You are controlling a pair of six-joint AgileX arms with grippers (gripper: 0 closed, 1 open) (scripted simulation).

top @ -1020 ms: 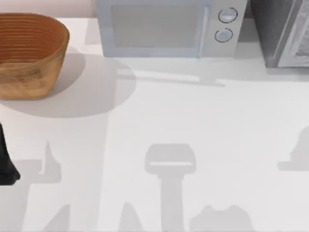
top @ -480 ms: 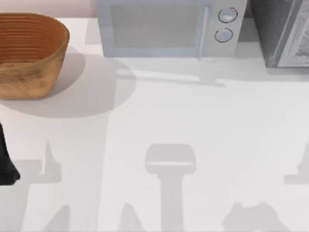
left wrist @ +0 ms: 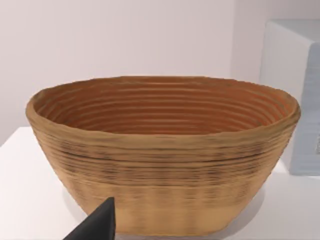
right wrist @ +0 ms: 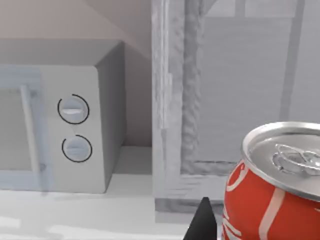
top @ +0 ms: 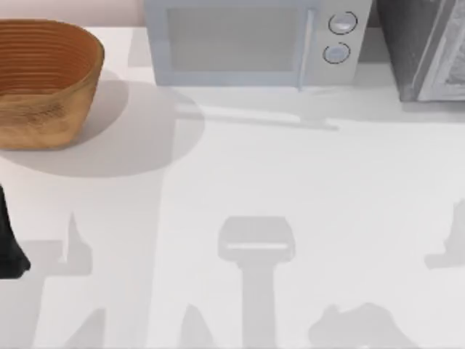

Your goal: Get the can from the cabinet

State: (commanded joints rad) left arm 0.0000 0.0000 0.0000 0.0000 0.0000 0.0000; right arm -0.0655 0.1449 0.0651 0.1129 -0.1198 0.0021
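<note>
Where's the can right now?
In the right wrist view the red can is close up by the right pincer's fingertip, in front of the grey cabinet, with the microwave beside that cabinet.

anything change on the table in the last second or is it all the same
Only shadows moved. The blob-shaped shadow near the table's front edge slid right, then partly back left, and the one at the right edge shifted too, so the right arm is moving. The basket, microwave, cabinet and left arm at the left edge stayed put.
</note>
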